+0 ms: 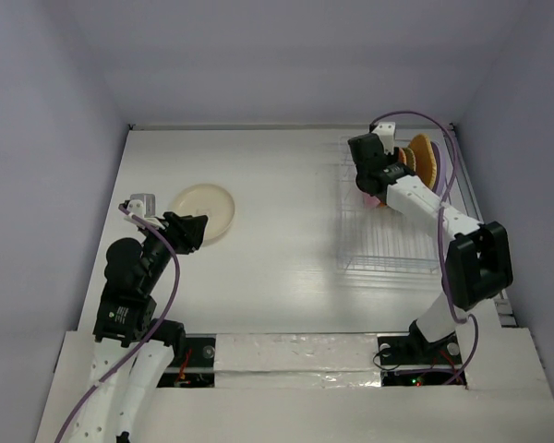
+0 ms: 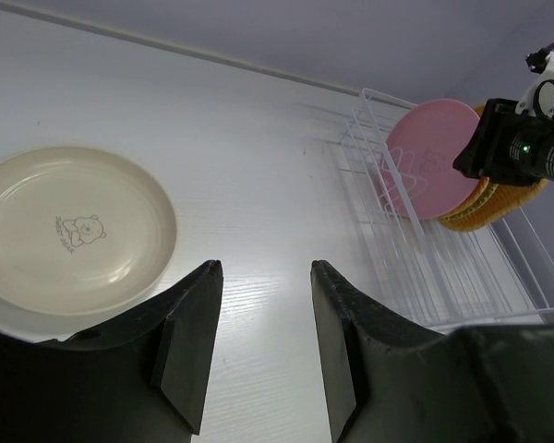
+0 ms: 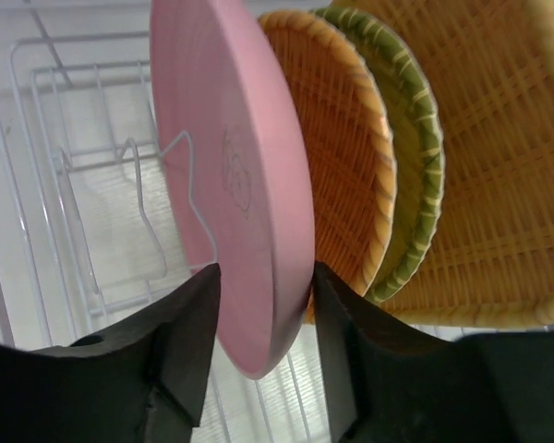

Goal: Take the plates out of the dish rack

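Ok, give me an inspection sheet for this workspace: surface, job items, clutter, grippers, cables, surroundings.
Surface: white table.
Job's things: cream plate flat on the table, left side; pink plate and three woven plates upright in the dish rack, right side.
Clutter: nothing seen.
Grippers: left gripper open, empty, over the table; right gripper astride the pink plate's rim, grip unclear.
Cables: purple cable looping along each arm.
Surroundings: plain pale walls on three sides.
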